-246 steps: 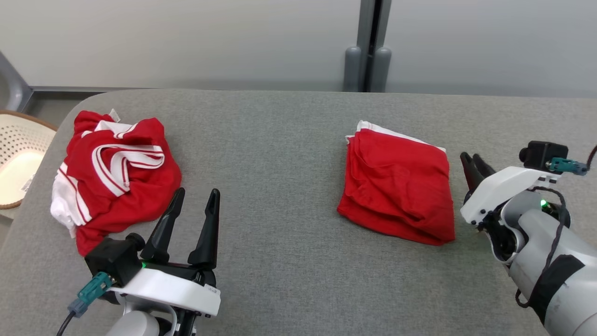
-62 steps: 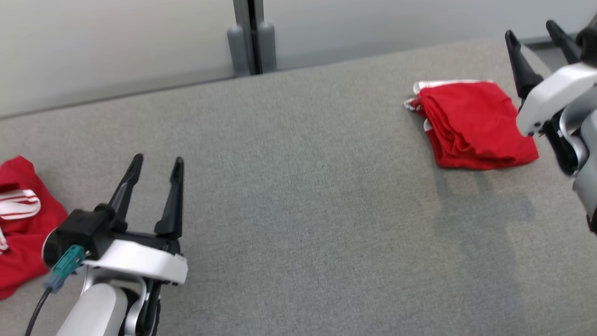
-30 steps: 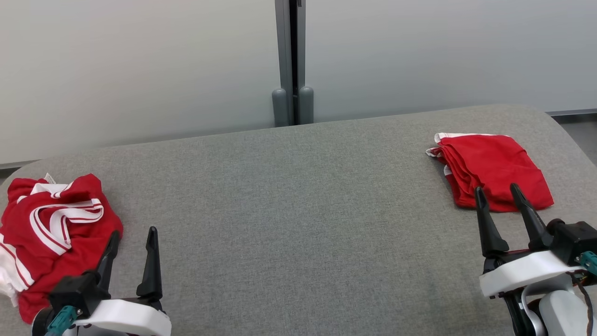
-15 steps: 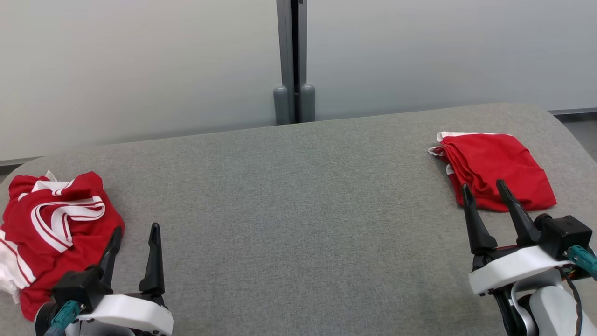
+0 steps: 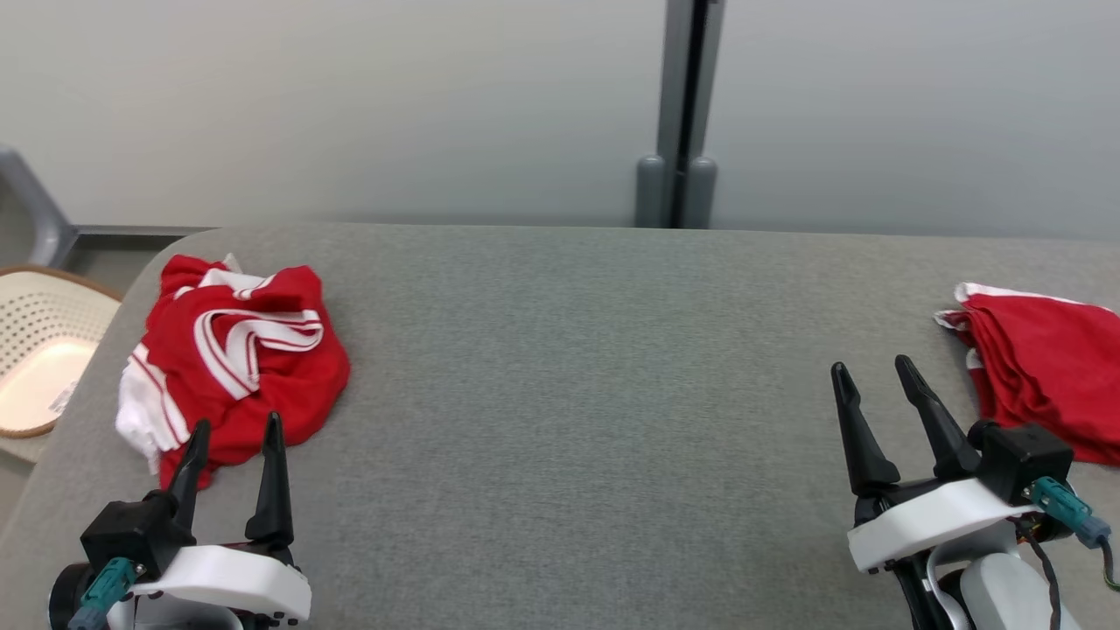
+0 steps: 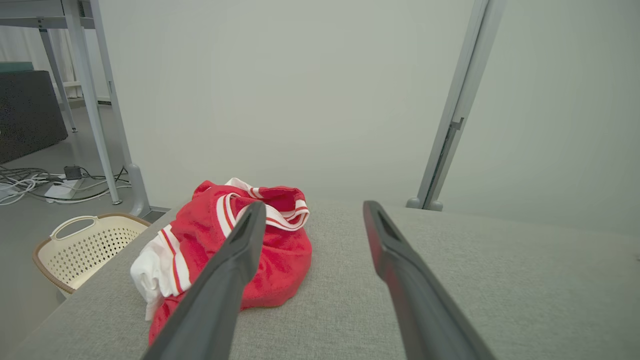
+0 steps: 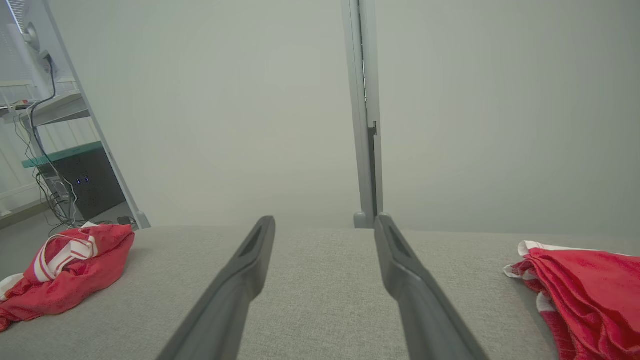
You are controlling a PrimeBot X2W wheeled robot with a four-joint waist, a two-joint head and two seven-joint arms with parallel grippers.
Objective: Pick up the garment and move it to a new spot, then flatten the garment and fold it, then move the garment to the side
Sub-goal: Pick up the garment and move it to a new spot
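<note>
A grey fabric-covered table (image 5: 569, 394) runs across the scene in front of a pale partition wall with a grey post (image 5: 678, 114).

At the table's far left corner lies the crumpled red-and-white garment (image 5: 236, 350), bunched in a loose heap with white striped trim curling over its top and a white patch at its left edge. Off the table's left end, lower down, stands a cream perforated laundry basket (image 5: 35, 350) with a brown rim.

The left gripper (image 5: 237, 423) is at the near left, its two dark fingers pointing away from the robot, spread apart and empty. In the head view its fingertips overlap the near edge of the crumpled garment. The left wrist view suggests that they hang just short of the cloth rather than touching it, though that is hard to judge.

At the far right of the table lies a folded red garment (image 5: 1041, 367), a flat stack with white edging along its far and left sides; the head view's right border cuts it off.

The right gripper (image 5: 871, 366) is at the near right, just left of the folded garment and apart from it. Its jaws are likewise spread wide, with nothing between them, over bare table.
</note>
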